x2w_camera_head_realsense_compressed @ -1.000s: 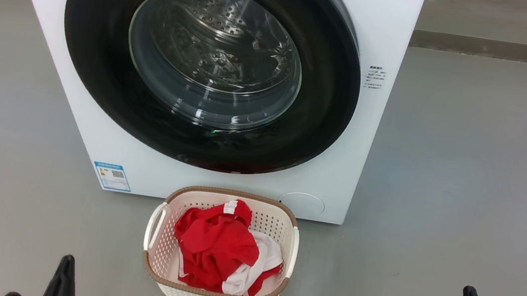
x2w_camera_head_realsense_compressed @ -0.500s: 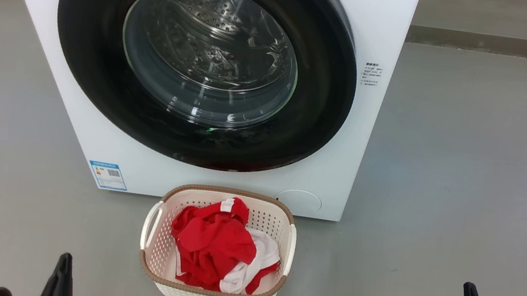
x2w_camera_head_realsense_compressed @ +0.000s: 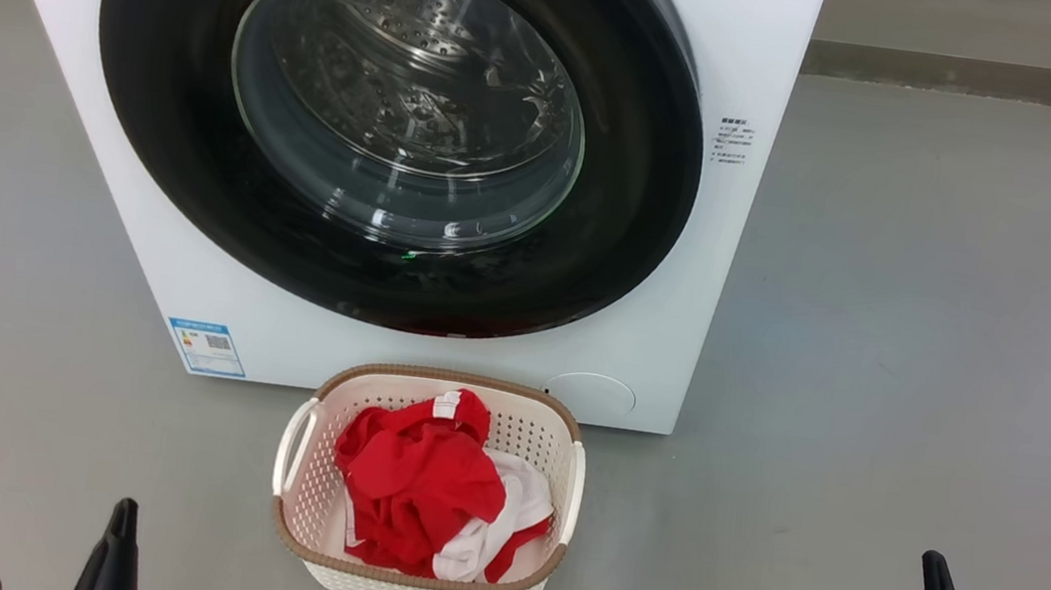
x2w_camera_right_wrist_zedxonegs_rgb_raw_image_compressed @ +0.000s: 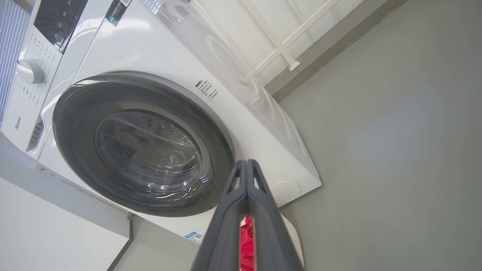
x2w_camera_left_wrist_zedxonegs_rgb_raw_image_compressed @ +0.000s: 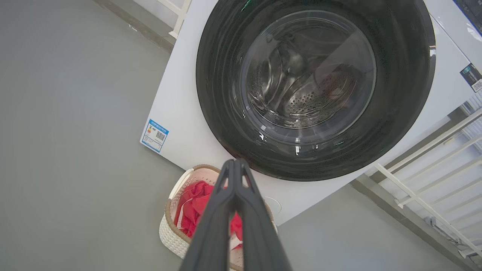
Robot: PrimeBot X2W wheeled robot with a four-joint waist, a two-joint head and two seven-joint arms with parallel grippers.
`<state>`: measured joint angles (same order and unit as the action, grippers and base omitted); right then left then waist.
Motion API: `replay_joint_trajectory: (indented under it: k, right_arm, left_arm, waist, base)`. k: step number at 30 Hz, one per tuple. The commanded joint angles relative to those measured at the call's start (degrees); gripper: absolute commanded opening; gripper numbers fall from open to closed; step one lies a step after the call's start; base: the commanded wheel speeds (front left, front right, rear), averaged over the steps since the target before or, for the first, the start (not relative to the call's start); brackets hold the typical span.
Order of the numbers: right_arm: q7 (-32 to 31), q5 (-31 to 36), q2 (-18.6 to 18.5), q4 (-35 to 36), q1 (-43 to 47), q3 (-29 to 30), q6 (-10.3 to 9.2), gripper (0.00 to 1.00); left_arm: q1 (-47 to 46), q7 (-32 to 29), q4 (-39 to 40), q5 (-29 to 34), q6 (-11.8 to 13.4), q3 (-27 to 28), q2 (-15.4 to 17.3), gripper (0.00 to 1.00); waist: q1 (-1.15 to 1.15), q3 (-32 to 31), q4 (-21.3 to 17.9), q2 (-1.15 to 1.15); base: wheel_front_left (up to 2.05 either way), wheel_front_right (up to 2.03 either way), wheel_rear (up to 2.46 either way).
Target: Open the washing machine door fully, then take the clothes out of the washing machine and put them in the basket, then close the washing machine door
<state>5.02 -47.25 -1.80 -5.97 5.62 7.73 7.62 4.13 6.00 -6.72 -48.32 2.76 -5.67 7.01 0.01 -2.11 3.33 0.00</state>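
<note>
Left gripper [x2w_camera_head_realsense_compressed: 122, 514] low at the near left edge, two long dark matte fingers pressed tip to tip, nothing between them. Right gripper [x2w_camera_head_realsense_compressed: 933, 571] low at the near right, same tapered black fingers, fully closed, empty too. Both are well apart from the basket [x2w_camera_head_realsense_compressed: 410, 579], which stands further out between them on the smooth grey floor [x2w_camera_head_realsense_compressed: 932, 335]. It is a small rectangular cream plastic tub with walls punched with little holes, a brown woven-look rim and loop handles on the sides. Inside it are the clothes [x2w_camera_head_realsense_compressed: 417, 482], soft crumpled bright red fabric with white folded in on the right (a white tag at the top edge). Right behind the basket is the washing machine [x2w_camera_head_realsense_compressed: 779, 25]; can't tell if they touch. It is boxy, glossy white, with a blue label [x2w_camera_head_realsense_compressed: 206, 346] at the lower left corner and a round flush cap [x2w_camera_head_realsense_compressed: 589, 393] at the lower right. The washing machine door [x2w_camera_head_realsense_compressed: 160, 90] lies flush against the front. It has a wide glossy black ring and a bulging clear glass bowl [x2w_camera_head_realsense_compressed: 455, 216] at centre, with the perforated steel drum [x2w_camera_head_realsense_compressed: 388, 28] visible through it.
</note>
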Motion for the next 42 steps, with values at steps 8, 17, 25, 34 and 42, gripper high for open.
replay_joint_trajectory:
  k: [8, 17, 25, 34, 42]
  right_arm:
    - [-1.4, -5.6, -0.7, 0.2, -3.3, -0.8, -0.06, 0.0]
    - [-2.8, -11.0, -0.8, -0.9, -4.5, -0.9, -0.07, 0.0]
    - [-4.0, -15.8, -0.9, -1.9, -5.5, -1.0, -0.08, 0.0]
    - [-5.4, -21.7, -0.9, -3.1, -6.8, -1.1, -0.09, 0.0]
    - [-6.7, -26.4, -1.0, -4.1, -7.8, -1.1, -0.1, 0.0]
  left_arm:
    - [-3.4, -1.4, 0.1, -5.4, -1.6, 2.3, 0.2, 0.0]
    - [-4.3, -2.8, -0.9, -10.8, -2.8, 3.5, -0.3, 0.0]
    - [-5.1, -4.0, -1.8, -15.5, -3.8, 4.5, -0.7, 0.0]
    - [-6.1, -5.5, -2.9, -21.5, -5.1, 5.8, -1.2, 0.0]
    - [-7.0, -6.7, -3.8, -26.2, -6.2, 6.9, -1.6, 0.0]
  waist:
    - [-0.01, 0.2, -0.4, 0.0]
    - [-0.01, 0.5, -0.8, 0.0]
    - [-0.01, 0.8, -1.1, 0.0]
    - [-0.01, 1.1, -1.6, 0.0]
    - [-0.01, 1.3, -1.9, 0.0]
  base:
    - [0.0, 0.0, 0.0]
    - [0.0, 0.0, 0.0]
    - [0.0, 0.0, 0.0]
    - [0.0, 0.0, 0.0]
    - [0.0, 0.0, 0.0]
